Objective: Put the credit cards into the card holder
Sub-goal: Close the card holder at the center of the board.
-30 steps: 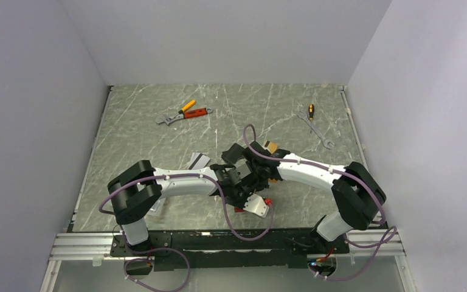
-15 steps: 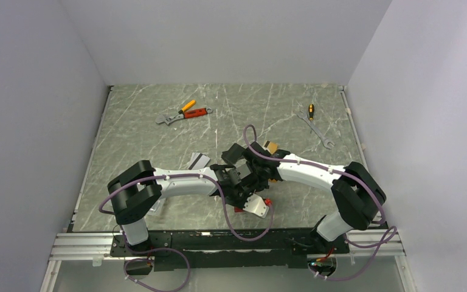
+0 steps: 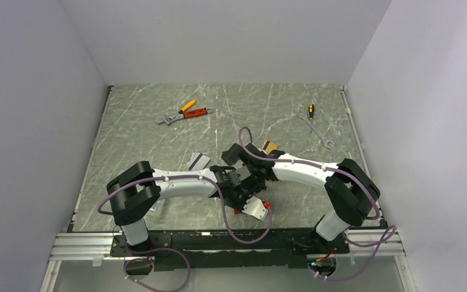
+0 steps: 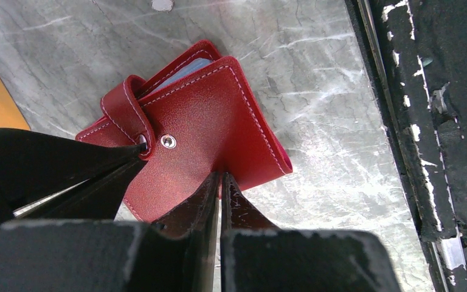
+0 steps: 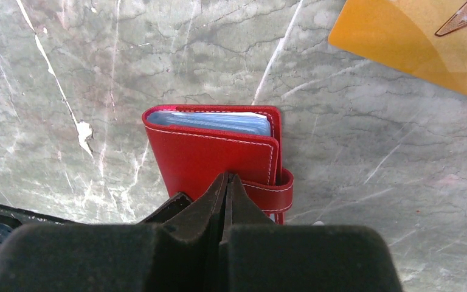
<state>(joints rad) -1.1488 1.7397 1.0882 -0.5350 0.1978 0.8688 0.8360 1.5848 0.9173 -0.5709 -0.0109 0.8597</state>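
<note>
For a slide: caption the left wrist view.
Left gripper, fingers together, at the edge of a red leather-like card holder on grey marbled table.

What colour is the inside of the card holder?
Pale blue, at the top edge of the card holder; clearest in the right wrist view.

"How's your light?"

"Soft and even from above. On your top view the table (image 3: pixel 158 121) reads mid-bright, the walls (image 3: pixel 36 91) pale, and the shadows under the arms are faint."

"And your wrist views?"

"Sharp on the holder (image 4: pixel 219 115), with white glare streaking the table to its right. Your fingers (image 4: pixel 188 210) go dark and blurred at the bottom edge. The right view is the same, and the card (image 5: pixel 413 48) is slightly soft."
</note>
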